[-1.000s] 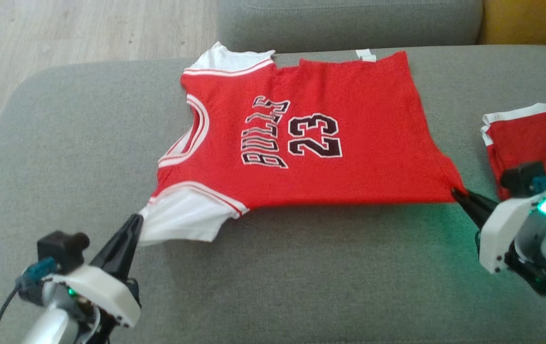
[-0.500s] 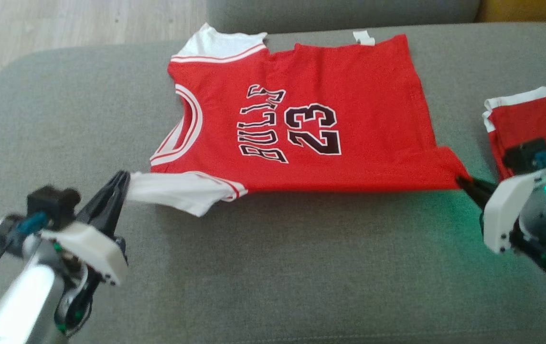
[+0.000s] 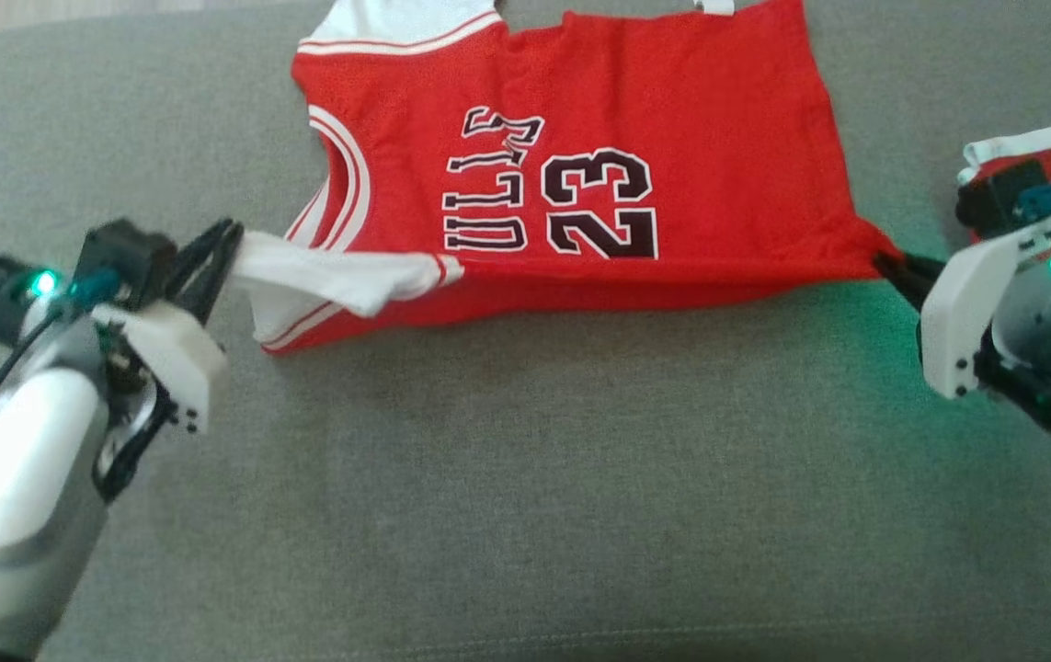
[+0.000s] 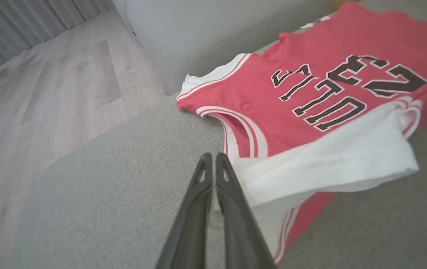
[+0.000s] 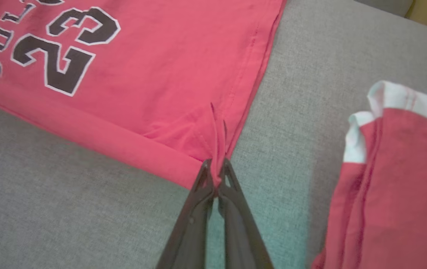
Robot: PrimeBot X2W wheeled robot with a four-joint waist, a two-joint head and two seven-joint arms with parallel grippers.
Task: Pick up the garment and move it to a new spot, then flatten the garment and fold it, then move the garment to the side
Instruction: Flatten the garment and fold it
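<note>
Fingers point(image 3: 208, 262) of the left gripper point(image 3: 233, 234) are pressed together on the end of the near white sleeve point(image 3: 332, 276) of the jersey point(image 3: 672, 119). No gap shows between them in the left wrist view point(image 4: 211, 155). The sleeve is raised off the grey sofa cushion point(image 3: 525, 506) and drawn taut toward the gripper, so that it overlaps the red body just below the neckline.

The jersey lies spread across the far half of the cushion, collar to the left, hem to the right. It is red, with "23" and team lettering in black outlined in white. Collar and sleeve seams carry white-and-red stripe trim. The far sleeve, also white, lies flat at the top left. The near long edge is rolled over onto the front and covers the first letter of the lettering.

At the near hem corner, the right gripper point(image 3: 884, 262) has its fingers closed on a pinch of red fabric point(image 5: 216, 164), with creases fanning out from the grip.

A folded garment point(image 3: 1040, 156), red with white trim, lies on the cushion just beyond the right gripper, apart from the jersey.
</note>
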